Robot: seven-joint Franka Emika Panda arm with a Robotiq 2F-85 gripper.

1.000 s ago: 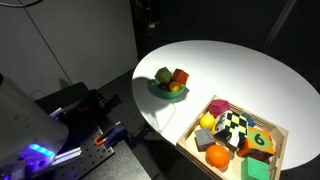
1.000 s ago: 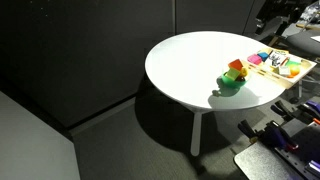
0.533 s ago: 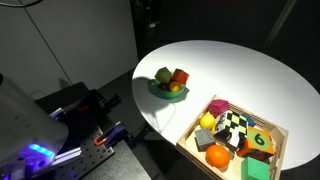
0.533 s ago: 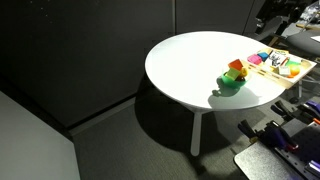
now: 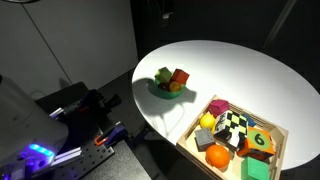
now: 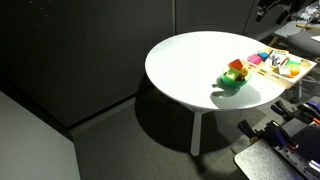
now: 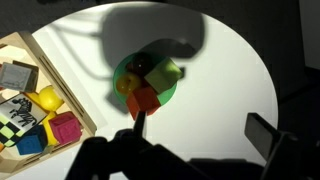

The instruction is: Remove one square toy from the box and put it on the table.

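Observation:
The square toy [image 5: 235,127], a black and pale checkered cube, lies in the light wood box [image 5: 196,118] at the white table's [image 5: 230,65] near right edge. In the wrist view the toy [image 7: 12,118] is at the left edge, inside the box [image 7: 65,80]. My gripper [image 7: 200,130] is open and empty. It hangs high over the bare table top [image 7: 220,70], beside the green bowl and well away from the box. The box also shows in an exterior view [image 6: 262,68].
A green bowl [image 5: 168,88] with a red cube, a green block and fruit stands on the table, left of the box; it also shows in the wrist view [image 7: 145,85]. The box holds a pink cube [image 7: 62,128], a lemon [image 7: 45,98], an orange [image 5: 218,156] and a green cube [image 5: 262,141].
The arm at the top of the exterior views has shifted slightly, and its shadow now falls over the bowl. The toys and the box have not moved.

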